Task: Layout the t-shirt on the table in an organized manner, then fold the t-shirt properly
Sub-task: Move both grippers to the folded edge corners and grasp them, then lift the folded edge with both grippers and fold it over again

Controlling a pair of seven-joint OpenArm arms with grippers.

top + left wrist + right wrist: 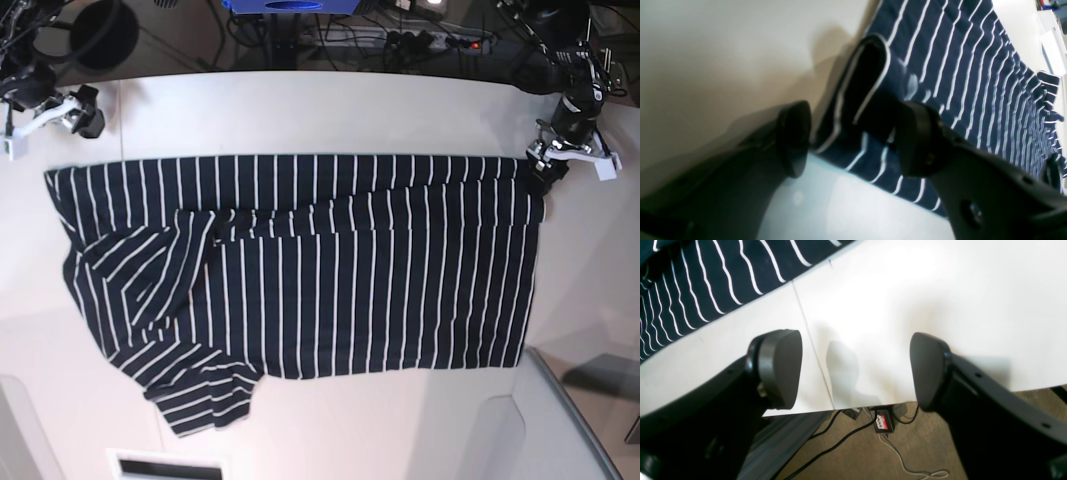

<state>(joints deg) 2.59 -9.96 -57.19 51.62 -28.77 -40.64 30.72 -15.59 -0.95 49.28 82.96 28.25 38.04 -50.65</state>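
t-shirt lies spread on the table, long edge along the near side, one sleeve crumpled at the far corner on my right-arm side. My left gripper is parted at the shirt's near corner; one pad sits on the cloth, the other off it, a lifted hem loop between them, nothing pinched. My right gripper is wide open over bare table just off the shirt's opposite near corner. Layout isn't done yet. Next, I'd flatten that bunched sleeve before any fold: pinch only the top layer, pull outward low and slow, both corners even.
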